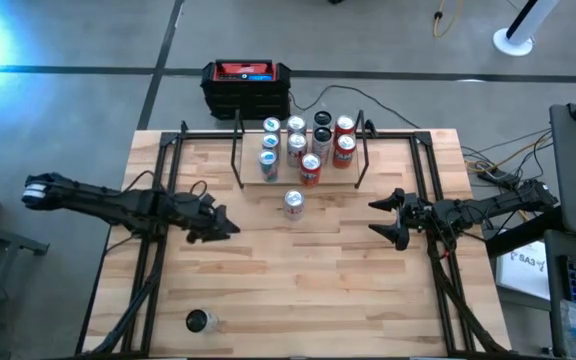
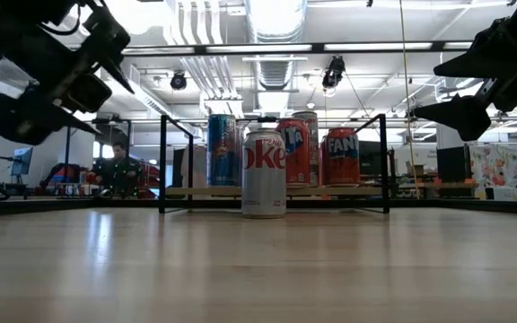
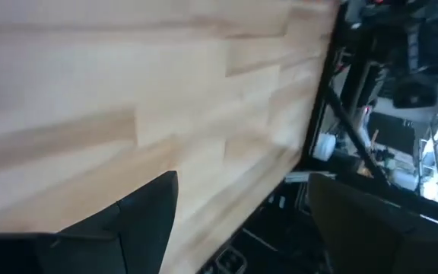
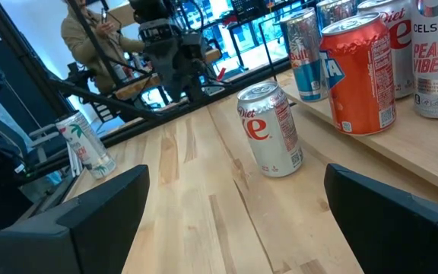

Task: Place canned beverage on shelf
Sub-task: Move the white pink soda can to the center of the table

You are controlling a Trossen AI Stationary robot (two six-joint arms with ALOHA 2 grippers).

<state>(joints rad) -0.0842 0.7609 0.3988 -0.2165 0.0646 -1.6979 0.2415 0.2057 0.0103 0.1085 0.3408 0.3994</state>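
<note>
A silver Diet Coke can [image 1: 293,203] [image 2: 264,172] [image 4: 271,129] stands upright on its base on the wooden table, just in front of the shelf [image 2: 366,190]. The shelf is a low wood board between thin black posts [image 1: 236,160], and several cans stand on it. My left gripper [image 1: 223,225] [image 3: 242,221] hangs open above the table, left of the can, with nothing between its fingers. My right gripper [image 1: 388,215] [image 4: 238,221] is open and level to the right of the can, pointing toward it, clear of it.
Another can [image 1: 200,321] [image 4: 86,144] stands near the table's near left corner. A black box with a red top [image 1: 246,85] sits beyond the far edge. Black frame rails [image 1: 168,160] run along both table sides. A person [image 4: 90,30] is beyond the table's left side.
</note>
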